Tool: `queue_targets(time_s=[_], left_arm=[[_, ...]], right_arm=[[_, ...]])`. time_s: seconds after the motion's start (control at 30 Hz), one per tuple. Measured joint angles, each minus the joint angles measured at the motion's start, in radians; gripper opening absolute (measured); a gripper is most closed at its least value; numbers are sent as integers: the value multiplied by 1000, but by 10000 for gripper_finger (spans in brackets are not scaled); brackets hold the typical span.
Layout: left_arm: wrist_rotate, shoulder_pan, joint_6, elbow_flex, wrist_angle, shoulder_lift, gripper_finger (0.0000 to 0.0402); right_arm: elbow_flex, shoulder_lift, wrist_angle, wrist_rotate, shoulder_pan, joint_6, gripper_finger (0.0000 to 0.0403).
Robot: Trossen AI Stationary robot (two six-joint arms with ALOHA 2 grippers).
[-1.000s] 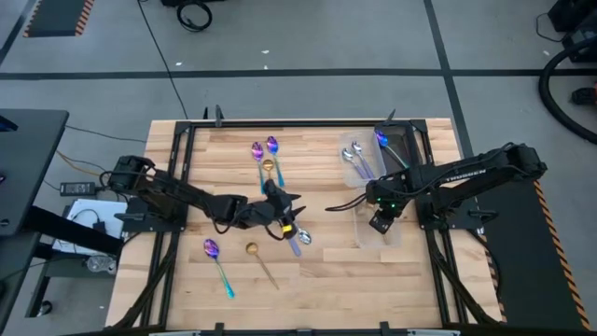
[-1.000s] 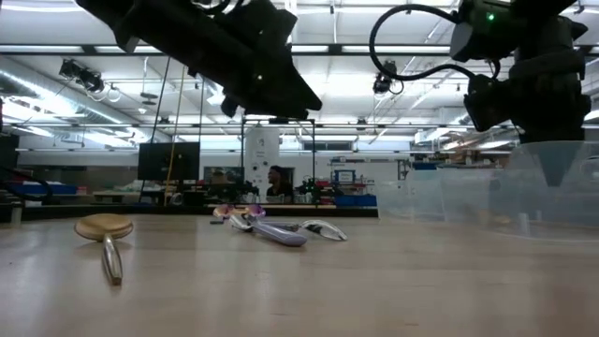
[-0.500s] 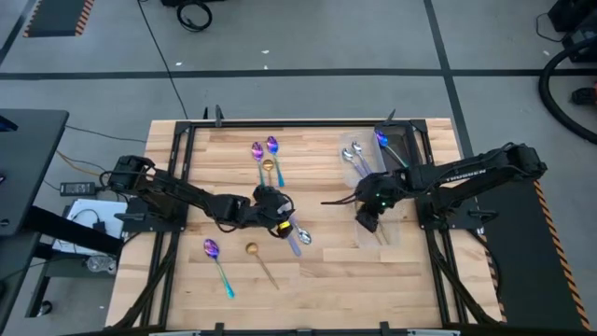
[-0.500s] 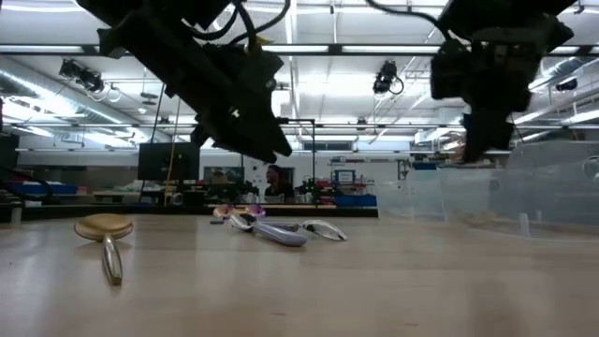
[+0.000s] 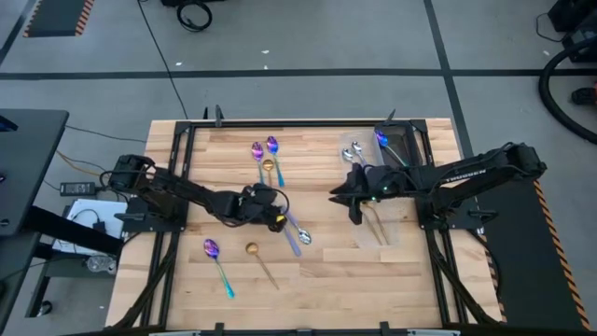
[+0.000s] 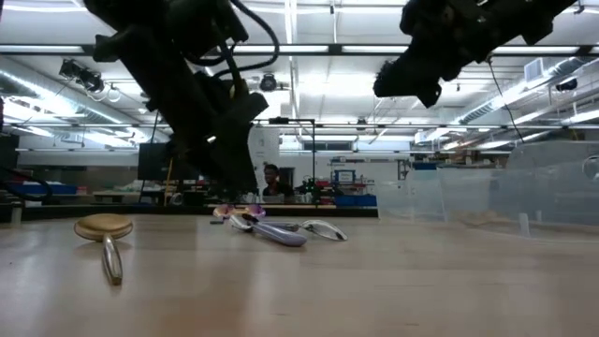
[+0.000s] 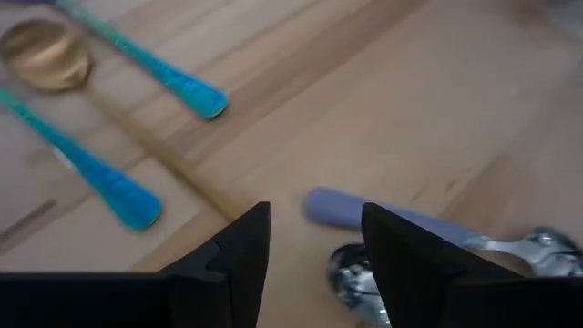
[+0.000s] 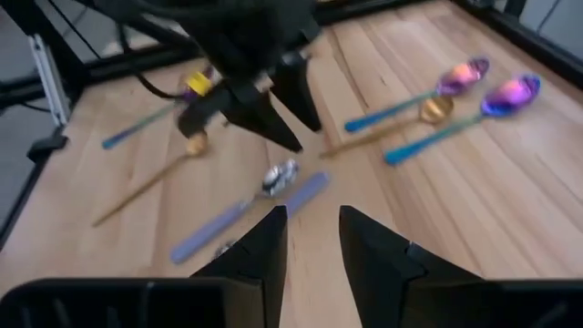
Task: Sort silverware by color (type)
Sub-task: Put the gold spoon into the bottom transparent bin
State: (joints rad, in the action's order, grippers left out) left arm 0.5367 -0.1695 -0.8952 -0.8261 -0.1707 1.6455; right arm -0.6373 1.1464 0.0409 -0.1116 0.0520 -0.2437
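Observation:
At the table's middle, a silver spoon [image 5: 302, 237] and a lavender-handled spoon [image 7: 339, 208] lie together. My left gripper [image 5: 277, 217] hangs open just above them, slanting down; in the left wrist view the silver bowl [image 7: 351, 273] shows between its fingers, untouched. My right gripper [image 5: 341, 194] is open and raised, pointing toward the table's left. Two purple spoons with teal handles [image 5: 264, 149] and a gold one [image 5: 268, 168] lie farther back. Near the front edge lie another purple spoon [image 5: 214, 250] and a gold one [image 5: 253, 250].
Clear plastic containers [image 6: 552, 187] stand at the table's right, holding silver spoons [image 5: 354, 155], a purple spoon [image 5: 382, 140] and gold spoons [image 5: 373, 224]. Bare wood lies between the middle spoons and the containers. A person shows far off in the room behind.
My right gripper has come up out of the clear container, gone toward the table's left and tipped from pointing down to a slant. My left gripper has rolled, tipped further down and sunk toward the middle spoons. No spoon on the table has moved.

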Motion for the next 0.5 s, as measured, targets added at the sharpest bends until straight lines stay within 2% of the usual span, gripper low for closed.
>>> queue_targets(time_s=[0.2, 0.33, 0.5], left_arm=[[-37, 20, -61, 0, -76, 0, 181], [-77, 23, -66, -9, -121, 0, 181], [-88, -6, -92, -105, -305, 0, 181]], right_arm=[[54, 80, 170, 0, 21, 10, 110], [57, 146, 205, 0, 26, 27, 110], [57, 243, 291, 0, 31, 31, 110]])
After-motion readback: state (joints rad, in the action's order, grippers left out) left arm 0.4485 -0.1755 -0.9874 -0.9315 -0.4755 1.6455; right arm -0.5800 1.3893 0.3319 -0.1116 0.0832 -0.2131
